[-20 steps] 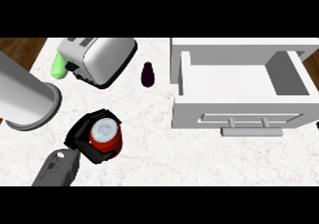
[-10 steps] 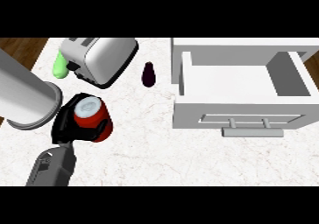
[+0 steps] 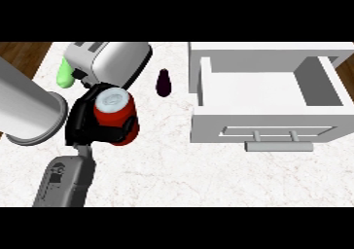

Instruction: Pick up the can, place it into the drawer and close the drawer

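Head view, left robot hand (image 3: 83,121) curled round red can (image 3: 113,115)

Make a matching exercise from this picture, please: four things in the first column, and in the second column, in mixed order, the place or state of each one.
Things:
1. can
2. drawer
3. toaster
4. small dark purple object

Place or state:
a. stands pulled open, nothing visible inside
b. lies on the counter between the toaster and the drawer
c. held in the left hand, whose fingers curl round it
d. sits at the far left of the counter, beside a green object

Right pairs: 1-c, 2-a, 3-d, 4-b
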